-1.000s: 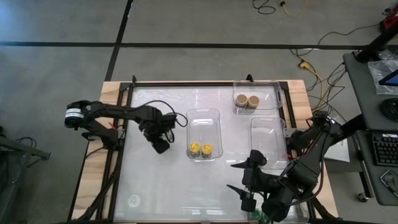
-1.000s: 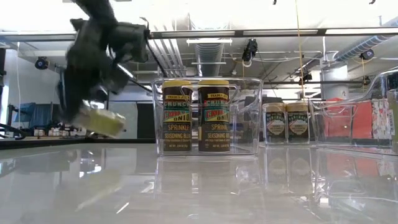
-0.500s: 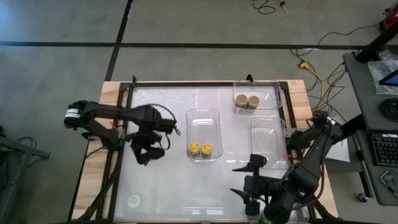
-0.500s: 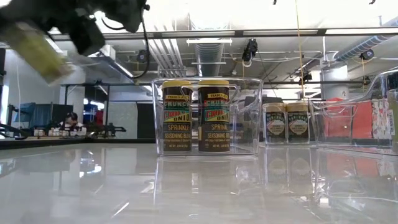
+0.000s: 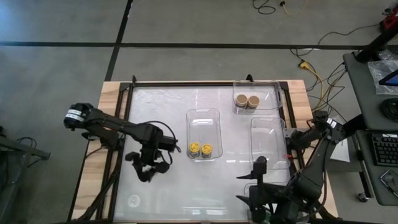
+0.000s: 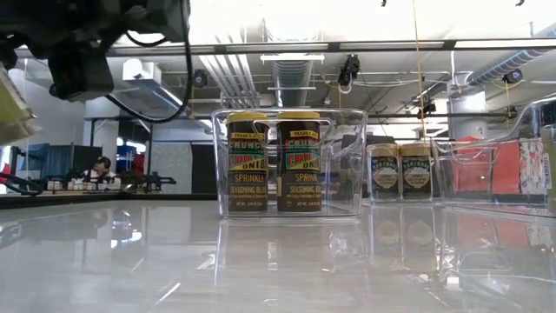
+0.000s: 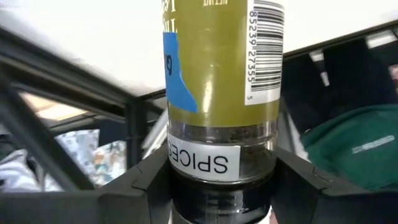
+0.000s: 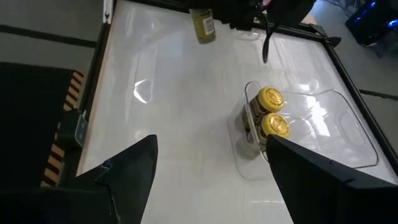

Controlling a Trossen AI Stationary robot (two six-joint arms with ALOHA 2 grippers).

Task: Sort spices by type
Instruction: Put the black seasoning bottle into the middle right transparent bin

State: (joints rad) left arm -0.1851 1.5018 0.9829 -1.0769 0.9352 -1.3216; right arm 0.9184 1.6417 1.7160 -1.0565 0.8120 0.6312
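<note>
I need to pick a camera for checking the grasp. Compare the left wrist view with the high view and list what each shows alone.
Only the left wrist view shows the held spice jar close up: olive-green label, barcode, blue label patch, a strip reading SPICES, and the left gripper shut around its dark end.

Only the high view shows the layout: yellow-lidded jars in the middle tray, tan-lidded jars in the far tray, the empty tray, and the right gripper open.

Both show the left gripper.
</note>
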